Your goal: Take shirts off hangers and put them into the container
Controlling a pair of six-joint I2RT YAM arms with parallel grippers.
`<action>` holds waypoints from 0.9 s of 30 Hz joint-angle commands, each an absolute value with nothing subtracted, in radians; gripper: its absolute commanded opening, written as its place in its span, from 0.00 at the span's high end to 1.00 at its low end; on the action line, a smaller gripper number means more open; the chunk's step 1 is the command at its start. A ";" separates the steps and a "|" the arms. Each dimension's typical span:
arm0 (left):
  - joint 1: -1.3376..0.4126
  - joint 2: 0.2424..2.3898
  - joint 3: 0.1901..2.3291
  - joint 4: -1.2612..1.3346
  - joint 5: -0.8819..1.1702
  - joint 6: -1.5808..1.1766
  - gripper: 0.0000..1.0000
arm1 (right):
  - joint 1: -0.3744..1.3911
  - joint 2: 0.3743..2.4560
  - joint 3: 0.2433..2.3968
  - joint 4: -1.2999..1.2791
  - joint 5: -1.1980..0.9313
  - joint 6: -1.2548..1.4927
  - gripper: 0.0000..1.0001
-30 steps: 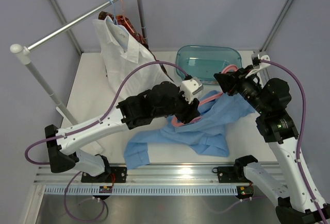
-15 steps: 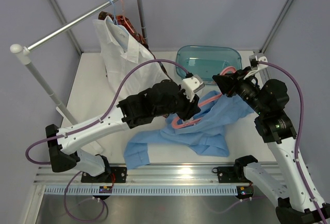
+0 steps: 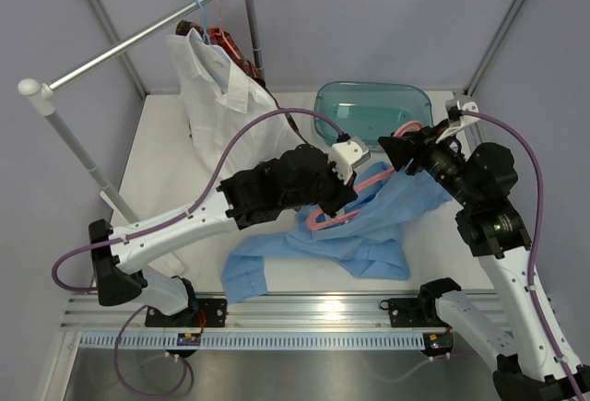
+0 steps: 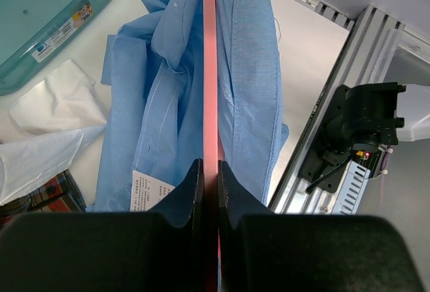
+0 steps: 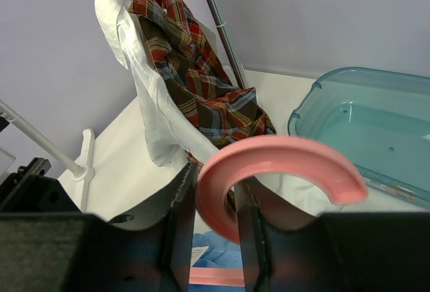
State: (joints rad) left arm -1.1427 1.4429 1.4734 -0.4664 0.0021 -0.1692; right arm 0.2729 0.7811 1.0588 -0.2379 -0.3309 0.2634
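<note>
White table (image 3: 157,171), teal container (image 3: 369,106), lilac walls (image 3: 369,14), silver rail (image 3: 138,32)

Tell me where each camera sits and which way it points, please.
Top: fixed above and behind the arms, looking down on the table; the left arm and right arm show, with the blue shirt lying below them.
Left wrist: on the left arm, looking down past the left gripper, shut on the hanger.
Right wrist: on the right arm, facing the hanging plaid shirt; the right gripper is open around the hanger's hook.
Shared: both wrist views see the hanger and the tub.
</note>
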 commanded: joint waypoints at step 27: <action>-1.147 1.373 1.448 -0.393 -0.103 -0.213 1.00 | 0.272 0.690 0.865 -0.424 -0.130 0.420 0.25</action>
State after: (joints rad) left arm -1.1427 1.4311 1.4387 -0.4770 -0.1001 -0.2039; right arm 0.2729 0.6781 0.8749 -0.5011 -0.1005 0.3786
